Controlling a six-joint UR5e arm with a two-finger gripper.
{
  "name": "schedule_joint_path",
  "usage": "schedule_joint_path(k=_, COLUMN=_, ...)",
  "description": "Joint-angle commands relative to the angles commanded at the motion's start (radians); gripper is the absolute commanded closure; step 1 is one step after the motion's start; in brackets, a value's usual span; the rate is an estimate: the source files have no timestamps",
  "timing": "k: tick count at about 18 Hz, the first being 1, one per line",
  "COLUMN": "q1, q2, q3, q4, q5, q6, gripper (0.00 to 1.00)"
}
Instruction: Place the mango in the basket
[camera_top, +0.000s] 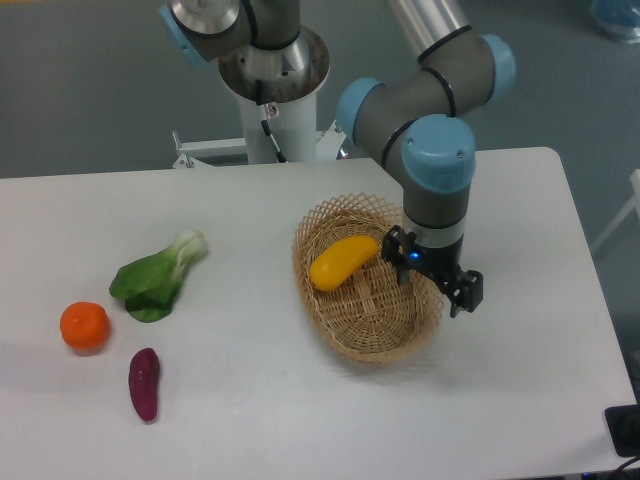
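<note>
The yellow-orange mango (342, 262) lies inside the light tan wicker basket (366, 334), toward its upper left part. My gripper (434, 275) hangs over the basket's right rim, to the right of the mango and apart from it. It is open, with nothing between its two dark fingers (467, 292).
On the left of the white table sit a green bok choy (155, 276), a round orange tangerine (84, 326) and a small purple sweet potato (144, 383). The arm's base post (271, 75) stands behind the table's far edge.
</note>
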Motion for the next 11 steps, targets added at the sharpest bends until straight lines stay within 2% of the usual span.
schedule_joint_path(k=2, q1=0.003, q2=-0.021, q3=0.064, q4=-0.112, q5=0.002, q6=0.003, gripper=0.00)
schedule_joint_path(k=4, q1=0.002, q2=-0.046, q3=0.123, q4=-0.180, q5=0.003, q6=0.005, gripper=0.00)
schedule_joint_path(k=6, q1=0.005, q2=-0.054, q3=0.143, q4=-0.198, q5=0.000, q6=0.005, gripper=0.00)
schedule_joint_path(k=11, q1=0.005, q2=-0.054, q3=0.132, q4=-0.192, q5=0.002, q6=0.005, gripper=0.00)
